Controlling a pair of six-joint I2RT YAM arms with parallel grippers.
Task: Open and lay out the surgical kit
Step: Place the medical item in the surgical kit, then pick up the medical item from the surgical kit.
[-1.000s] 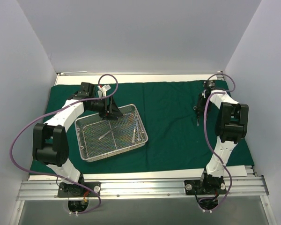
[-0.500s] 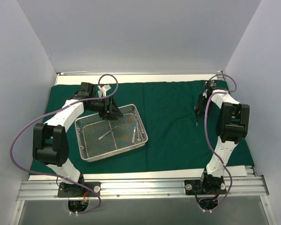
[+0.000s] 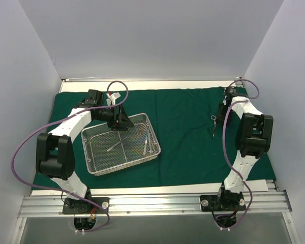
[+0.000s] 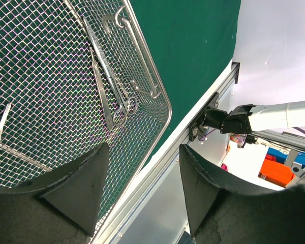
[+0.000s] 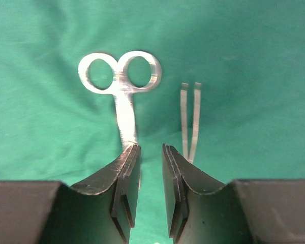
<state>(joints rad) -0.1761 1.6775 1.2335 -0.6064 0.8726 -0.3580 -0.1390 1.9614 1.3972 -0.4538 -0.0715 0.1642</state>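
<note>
From above, the green cloth (image 3: pixel 183 152) lies spread flat over the table. The mesh tray (image 3: pixel 124 163) rests on its left half, turned a little askew, with slim silver instruments (image 3: pixel 147 145) lying inside. The left gripper (image 3: pixel 121 122) hangs over the tray's far rim. The right gripper (image 3: pixel 216 121) is low over the cloth's right side, well apart from the tray. From this height neither opening can be judged.

The left wrist view shows the left gripper (image 4: pixel 142 147) spread wide, with nothing between its dark wedge-shaped fingers (image 4: pixel 86 183). Below them are the tray's fine square wire grid, its rounded rod rim (image 4: pixel 157 86) and long ring-handled instruments (image 4: pixel 109 86), which from above are mere slivers.

The right wrist view shows the right gripper (image 5: pixel 148 150) set to a narrow slit with only cloth visible in the gap. Flat silver scissors (image 5: pixel 119 81) with two ring handles lie on the soft, faintly creased cloth, their shaft running under one fingertip (image 5: pixel 127 173). Thin tweezers (image 5: pixel 190 117) lie just beside them.
</note>
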